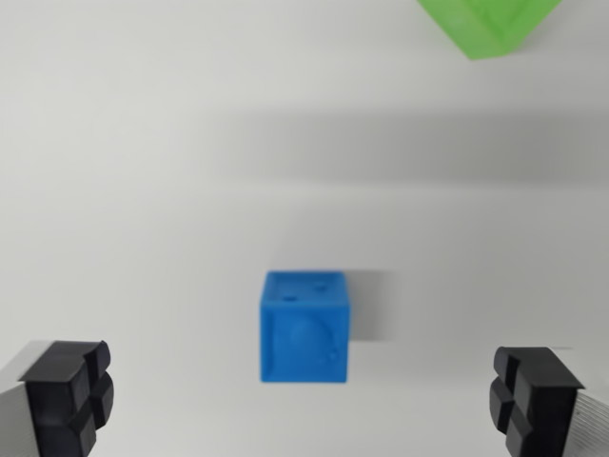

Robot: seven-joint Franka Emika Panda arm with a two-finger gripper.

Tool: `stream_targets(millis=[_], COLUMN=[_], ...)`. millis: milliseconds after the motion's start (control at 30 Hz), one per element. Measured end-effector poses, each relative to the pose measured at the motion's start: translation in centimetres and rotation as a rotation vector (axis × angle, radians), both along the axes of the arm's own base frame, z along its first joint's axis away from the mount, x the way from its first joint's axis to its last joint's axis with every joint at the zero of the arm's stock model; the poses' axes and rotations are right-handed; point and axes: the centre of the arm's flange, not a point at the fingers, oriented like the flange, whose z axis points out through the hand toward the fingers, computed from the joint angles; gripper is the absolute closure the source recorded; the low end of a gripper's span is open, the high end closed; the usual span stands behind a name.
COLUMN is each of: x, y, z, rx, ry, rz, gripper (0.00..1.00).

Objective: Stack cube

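A: What is seen at the centre of the wrist view?

B: A small blue plastic cube (304,327), resting on the plain white worktop (143,190). Two small dimples are seen on its top face, a round embossed shape on the near face. A soft shadow is cast to the wrist view's right of it.

A: End effector state?

B: The end effector (304,405) is spread wide. One black ribbed fingertip (68,395) is seen at the bottom left corner, the other at the bottom right corner. Nothing is held between them.

A: Contact with the blue cube?

B: None. Bare worktop is seen on both sides, between cube and pads. The cube is roughly centred between the two fingertips and lies a bit higher in the picture than them.

A: Second cube?

B: A translucent green plastic cube (485,24) is cut off by the top edge, toward the wrist view's right. It is well apart from the blue one, turned corner-on to the camera. Only its lower part is shown.

A: Anything else?

B: A broad faint grey shadow band is laid across the worktop in the upper half. The picture is slightly blurred.
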Motion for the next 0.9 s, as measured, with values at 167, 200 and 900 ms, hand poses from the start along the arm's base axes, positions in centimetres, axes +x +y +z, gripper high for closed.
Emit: stream_targets(millis=[167,200,900], x=[-1.4,-1.7,-7.9], y=[0.0,0.0,-0.2], z=[-1.4,-1.8,-8.1], rx=[0.003,0.004,0.018], ry=[0.002,0.003,0.014], rz=[0.011,0.014,0.06], gripper=[0.0,0.0,0.0])
